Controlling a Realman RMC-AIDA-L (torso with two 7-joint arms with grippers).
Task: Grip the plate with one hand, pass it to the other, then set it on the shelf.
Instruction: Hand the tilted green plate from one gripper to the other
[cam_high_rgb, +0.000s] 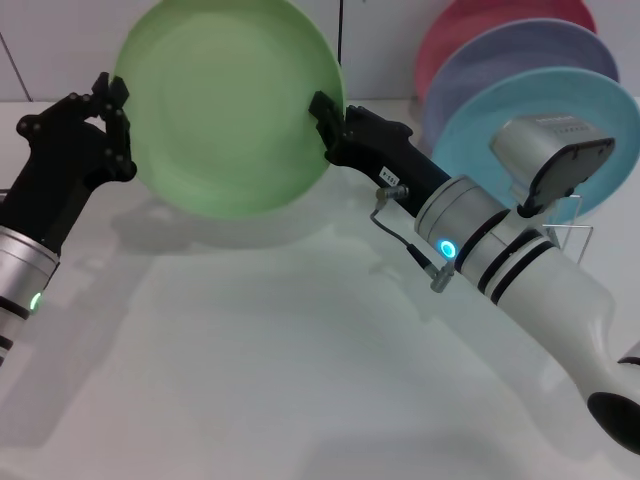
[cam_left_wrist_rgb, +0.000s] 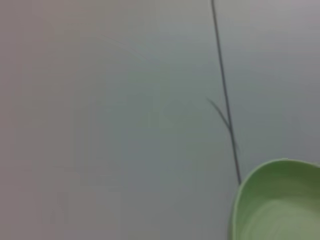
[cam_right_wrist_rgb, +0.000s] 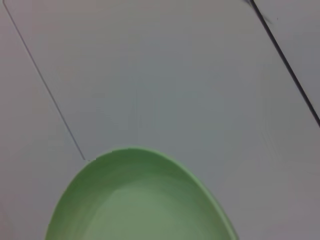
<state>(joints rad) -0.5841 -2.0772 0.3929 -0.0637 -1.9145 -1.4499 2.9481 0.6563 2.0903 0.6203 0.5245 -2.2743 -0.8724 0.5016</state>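
Handover, head view. The plate (cam_high_rgb: 232, 105), upright at upper centre above the tabletop (cam_high_rgb: 260, 380), is pinched at opposite rims: left tool (cam_high_rgb: 112, 100) at frame left, right tool (cam_high_rgb: 327, 115) at centre (both clamped). The shelf (cam_high_rgb: 570, 232) lies farther off at right, nearer the right arm.

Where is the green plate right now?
In the head view the green plate is up off the table, left of centre, between the left gripper and right gripper at opposite rims.

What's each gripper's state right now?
Left gripper: shut on the round light green plastic plate, at its left rim.
Right gripper: shut on the plate's right rim.
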